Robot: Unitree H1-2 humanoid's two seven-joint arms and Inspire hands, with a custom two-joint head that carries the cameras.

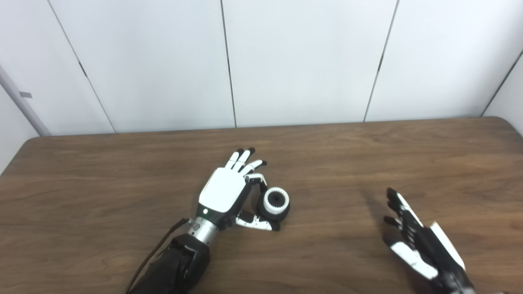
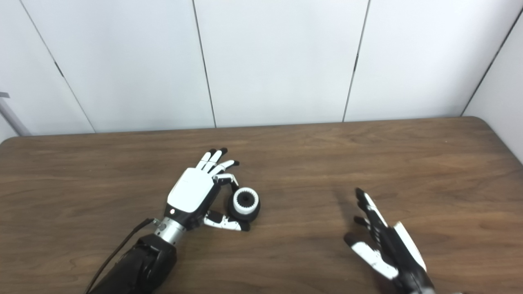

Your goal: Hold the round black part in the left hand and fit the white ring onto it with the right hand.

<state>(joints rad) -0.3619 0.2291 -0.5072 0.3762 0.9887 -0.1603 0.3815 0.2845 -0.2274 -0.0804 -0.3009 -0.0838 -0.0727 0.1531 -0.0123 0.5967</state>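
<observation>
We judge the fitting done: the white ring sits on the round black part, pinched by our left hand, while our right hand hangs empty, fingers spread.

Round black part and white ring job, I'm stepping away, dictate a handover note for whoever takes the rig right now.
Left hand: thumb and a finger pinch the round black part, which sits on the brown wooden table; other fingers spread.
Right hand: open, empty, well apart to the right.
White ribbed ring: already seated on top of the black part.
Done: ring looks fitted.
Left: check the seating, then release.
</observation>
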